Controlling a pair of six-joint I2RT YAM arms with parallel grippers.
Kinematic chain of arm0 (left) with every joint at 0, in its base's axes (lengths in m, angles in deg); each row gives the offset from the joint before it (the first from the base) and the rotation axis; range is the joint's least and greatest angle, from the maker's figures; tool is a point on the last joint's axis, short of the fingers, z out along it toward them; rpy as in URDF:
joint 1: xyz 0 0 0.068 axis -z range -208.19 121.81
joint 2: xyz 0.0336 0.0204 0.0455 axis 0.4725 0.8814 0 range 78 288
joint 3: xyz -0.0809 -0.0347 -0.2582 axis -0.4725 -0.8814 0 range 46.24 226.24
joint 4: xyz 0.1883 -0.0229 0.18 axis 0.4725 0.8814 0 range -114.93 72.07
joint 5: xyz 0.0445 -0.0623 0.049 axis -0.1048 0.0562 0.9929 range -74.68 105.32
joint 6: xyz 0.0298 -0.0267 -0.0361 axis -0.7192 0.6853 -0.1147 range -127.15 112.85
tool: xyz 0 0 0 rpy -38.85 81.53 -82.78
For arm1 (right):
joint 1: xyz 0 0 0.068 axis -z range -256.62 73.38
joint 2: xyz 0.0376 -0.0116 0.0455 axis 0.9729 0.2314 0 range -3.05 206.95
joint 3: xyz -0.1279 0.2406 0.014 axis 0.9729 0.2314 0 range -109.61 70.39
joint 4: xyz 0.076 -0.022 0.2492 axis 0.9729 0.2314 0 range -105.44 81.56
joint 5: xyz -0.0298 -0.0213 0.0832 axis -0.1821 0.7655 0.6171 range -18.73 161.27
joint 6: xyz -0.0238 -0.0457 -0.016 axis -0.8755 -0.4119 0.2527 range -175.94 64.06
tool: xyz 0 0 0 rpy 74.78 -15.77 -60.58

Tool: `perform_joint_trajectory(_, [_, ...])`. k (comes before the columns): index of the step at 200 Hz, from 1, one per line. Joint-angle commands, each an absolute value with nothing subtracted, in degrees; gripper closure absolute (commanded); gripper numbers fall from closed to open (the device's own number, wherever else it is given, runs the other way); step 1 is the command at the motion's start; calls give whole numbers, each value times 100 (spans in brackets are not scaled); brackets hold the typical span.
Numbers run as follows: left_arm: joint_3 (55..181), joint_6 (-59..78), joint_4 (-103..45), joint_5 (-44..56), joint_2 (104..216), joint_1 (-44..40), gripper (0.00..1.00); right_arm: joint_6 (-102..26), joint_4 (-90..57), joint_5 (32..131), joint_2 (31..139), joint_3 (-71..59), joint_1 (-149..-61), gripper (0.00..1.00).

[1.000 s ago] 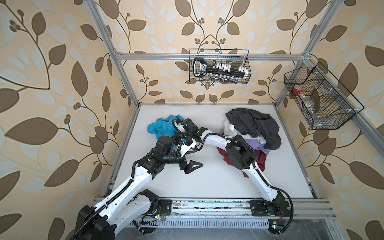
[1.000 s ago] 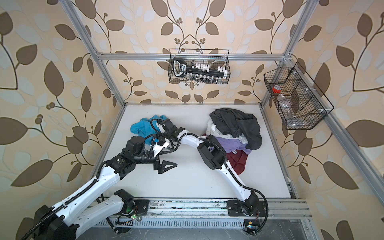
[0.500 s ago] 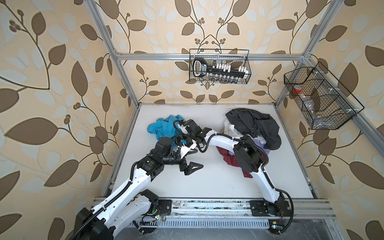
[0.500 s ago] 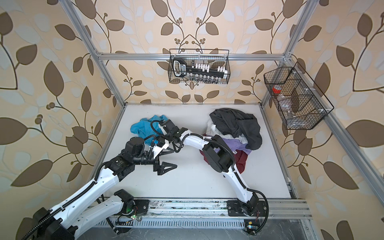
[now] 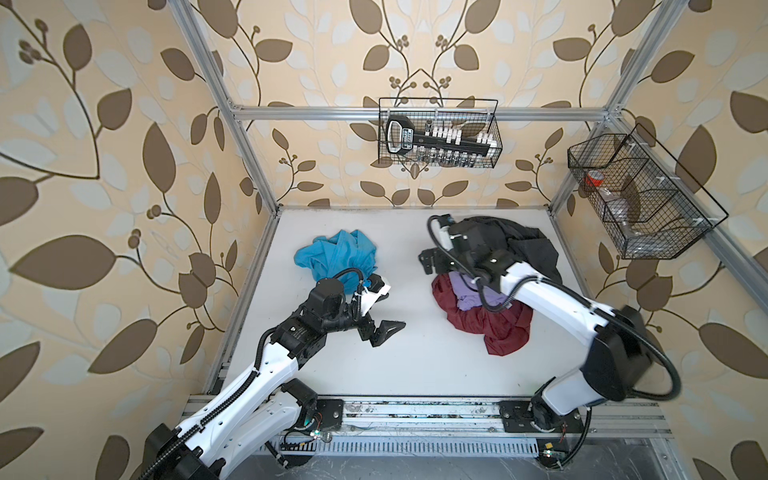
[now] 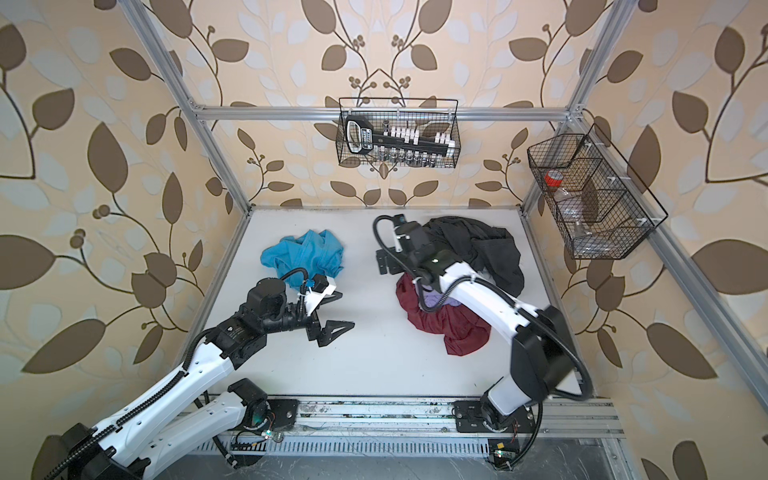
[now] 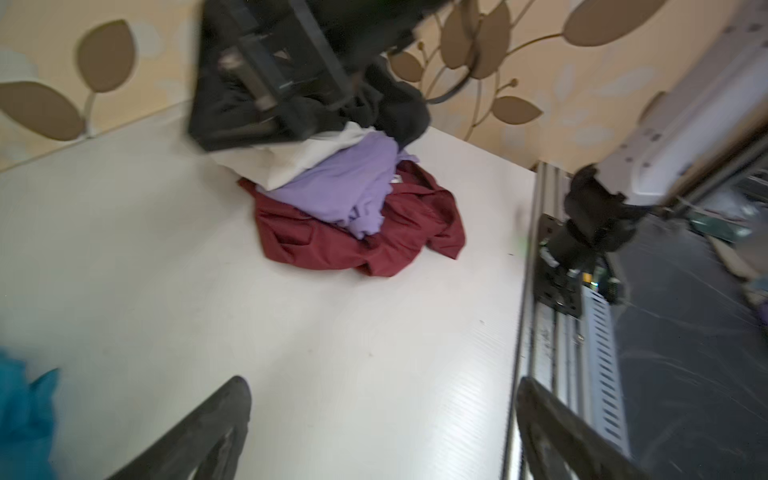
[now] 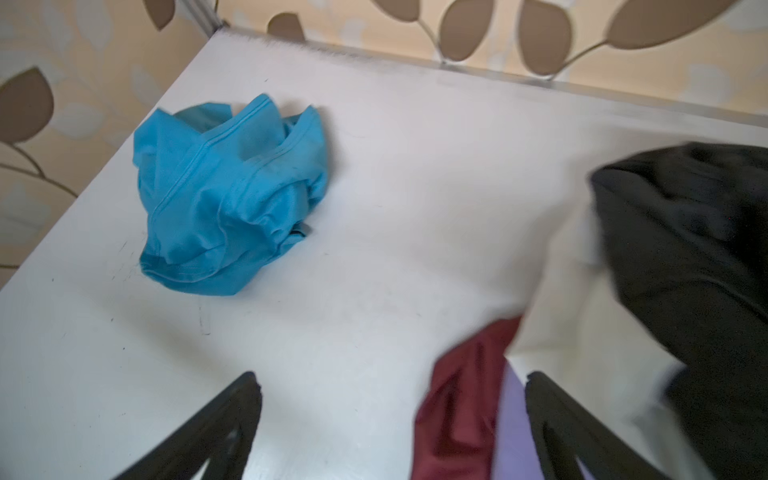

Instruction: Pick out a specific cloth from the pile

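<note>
The turquoise-blue cloth (image 5: 336,257) (image 6: 303,255) (image 8: 228,195) lies crumpled by itself on the white table, at the back left and well apart from the pile. The pile (image 5: 486,316) (image 6: 446,322) (image 7: 353,208) stacks dark grey, white, lavender and maroon garments at the back right. My left gripper (image 5: 392,309) (image 6: 347,309) (image 7: 382,386) hovers open and empty just in front of the cloth. My right gripper (image 5: 428,257) (image 6: 384,262) (image 8: 390,382) stands open and empty over the pile's left edge, with maroon and lavender fabric below its jaws.
A wire basket (image 5: 438,137) of tools hangs on the back wall. Another wire basket (image 5: 636,199) juts out from the right wall. An aluminium rail (image 5: 415,411) runs along the table's front edge, and frame posts stand at the back corners.
My right gripper has drawn away from the turquoise cloth and swung right to the pile's edge, still open. The cloth stays on the table. The left arm has barely moved.
</note>
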State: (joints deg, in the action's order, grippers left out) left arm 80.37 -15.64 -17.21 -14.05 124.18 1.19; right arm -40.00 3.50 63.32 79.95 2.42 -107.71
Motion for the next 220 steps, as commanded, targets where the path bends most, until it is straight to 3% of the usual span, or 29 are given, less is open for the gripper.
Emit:
perform_joint_trajectory(1, [7838, -1174, -2289, 1142, 12210, 175, 1, -4102, 267, 5692, 6875, 1130, -10238, 0])
perform_joint_trajectory(31, [7265, -1095, -3202, 3974, 12116, 170, 1, -4692, -994, 5468, 5430, 2827, -9526, 1])
perform_joint_trajectory(61, [6690, -1439, -4408, 5373, 12322, 109, 1, -5503, -3009, 4914, 4857, 4479, -9363, 0])
perform_joint_trajectory(102, [6296, -1411, -5547, 5396, 13083, -546, 1, -5863, -4560, 4741, 5349, 5244, -9040, 1])
perform_joint_trajectory(134, [6041, -728, -6308, 4694, 13916, -1433, 1, -5515, -5628, 5577, 5968, 5557, -8397, 1])
perform_joint_trajectory(164, [5990, -900, -7028, 4118, 14541, -1655, 1, -5485, -7010, 5755, 6751, 5764, -8178, 1])
perform_joint_trajectory(220, [5957, -879, -8336, 3274, 16213, -2010, 1, -5598, -8036, 6026, 7926, 5817, -8070, 1])
